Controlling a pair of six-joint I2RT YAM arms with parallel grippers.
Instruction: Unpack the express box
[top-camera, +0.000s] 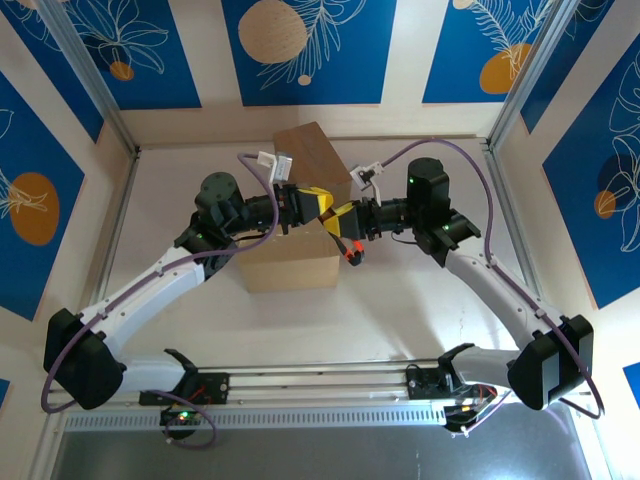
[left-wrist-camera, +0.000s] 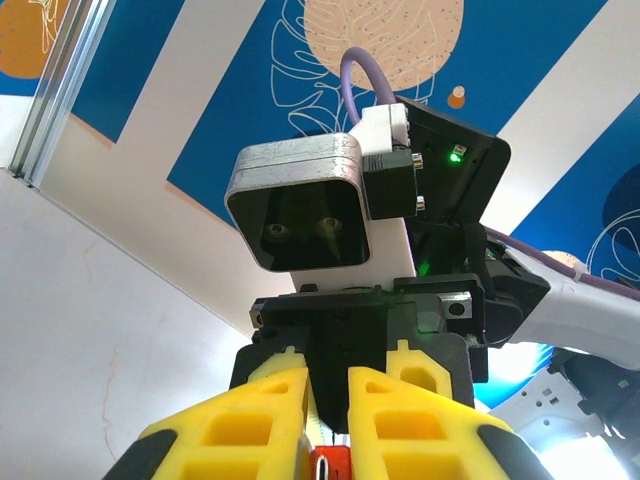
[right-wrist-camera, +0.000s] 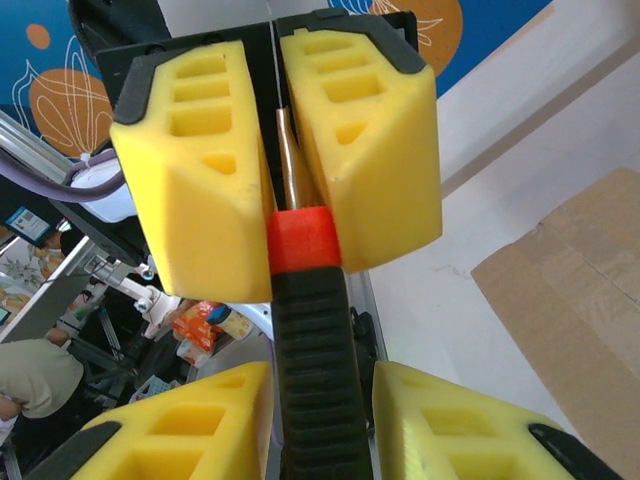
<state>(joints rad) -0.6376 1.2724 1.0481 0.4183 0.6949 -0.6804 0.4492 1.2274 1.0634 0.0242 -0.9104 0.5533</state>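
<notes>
A brown cardboard box (top-camera: 290, 268) stands mid-table, and part of it lies at the right of the right wrist view (right-wrist-camera: 570, 300). Both grippers meet above its top. A cutter (right-wrist-camera: 312, 340) with a black ribbed handle, a red collar and a thin blade hangs between them. My left gripper (top-camera: 316, 203) (right-wrist-camera: 273, 200) is shut on the blade just above the collar. In the left wrist view the red collar (left-wrist-camera: 330, 465) peeks out between that gripper's (left-wrist-camera: 328, 382) yellow fingers. My right gripper (top-camera: 344, 222) (right-wrist-camera: 320, 378) stands open around the handle with a narrow gap at its right finger. The cutter's orange tail end (top-camera: 351, 256) hangs over the box edge.
The right arm's wrist camera housing (left-wrist-camera: 300, 215) sits very close in front of the left gripper. White walls and metal posts (top-camera: 118, 130) enclose the table. A metal rail (top-camera: 320, 385) runs along the near edge between the arm bases. Bare tabletop lies around the box.
</notes>
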